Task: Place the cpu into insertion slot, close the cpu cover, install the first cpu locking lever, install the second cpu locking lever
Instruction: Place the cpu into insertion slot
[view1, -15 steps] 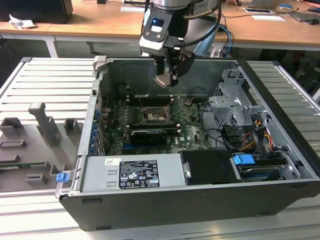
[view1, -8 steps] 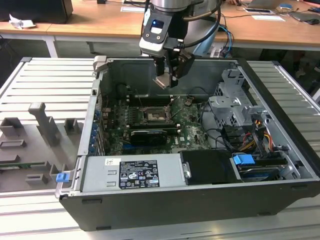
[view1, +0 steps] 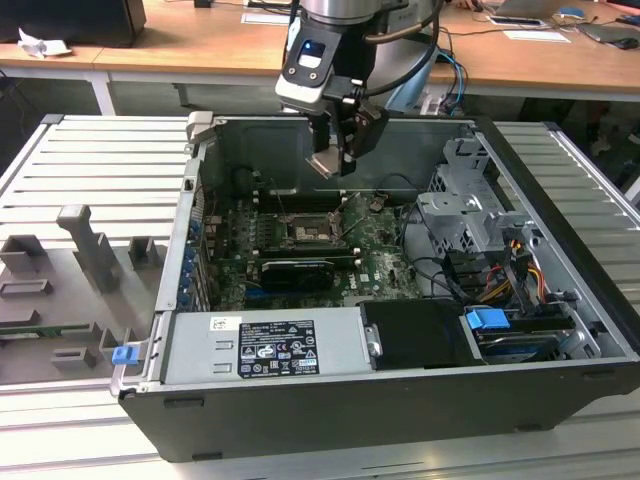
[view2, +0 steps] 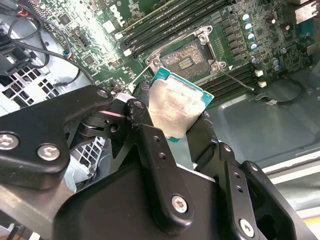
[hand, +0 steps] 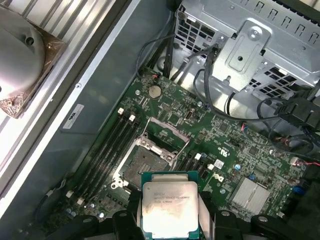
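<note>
in the first wrist view the cpu (hand: 170, 207) ran off the picture's edge, so its near side went unseen. in the second wrist view a black finger (view2: 145, 125) of the gripper (view2: 175, 117) covered one corner of it. in the exterior view the arm (view1: 345, 15) was cut off at the top, and the socket (view1: 312, 228) was too small to tell how its parts lay.

Dull, smudged metal top and teal rim on the cpu (hand: 170, 207); matt black end effector (view2: 175, 114); green, faintly glossy motherboard (hand: 225, 145) beneath the cpu.
</note>
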